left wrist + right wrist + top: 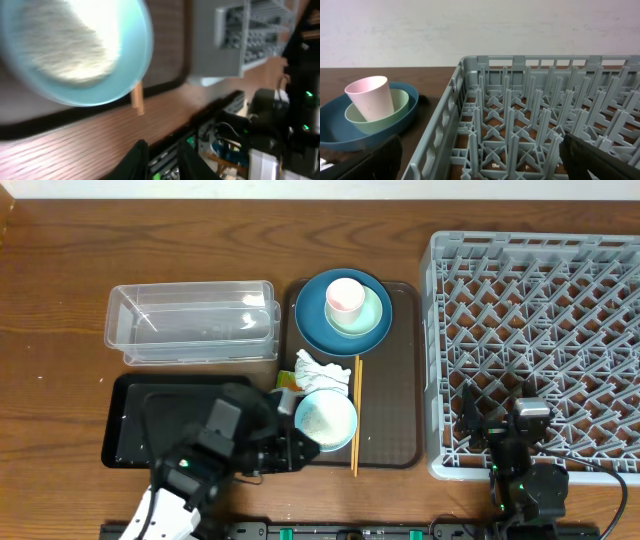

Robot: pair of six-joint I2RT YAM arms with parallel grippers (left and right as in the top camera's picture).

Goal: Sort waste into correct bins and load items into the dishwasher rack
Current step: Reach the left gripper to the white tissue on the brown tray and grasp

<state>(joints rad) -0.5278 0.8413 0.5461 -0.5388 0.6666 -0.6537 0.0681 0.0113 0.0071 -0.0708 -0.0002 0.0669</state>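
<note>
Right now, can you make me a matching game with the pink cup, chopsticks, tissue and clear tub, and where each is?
1 pink cup
2 chopsticks
3 tissue
4 clear tub

A on the table, left of the brown tray
B inside the pale green bowl
C between the blue plate and the pale blue bowl
D on the tray, right of the pale blue bowl

Pairs: 1-B, 2-D, 3-C, 4-A

light: even, bright; overhead: sharp; left wrist: blurred, bowl (132, 64) overexposed; right wrist: sharp
</note>
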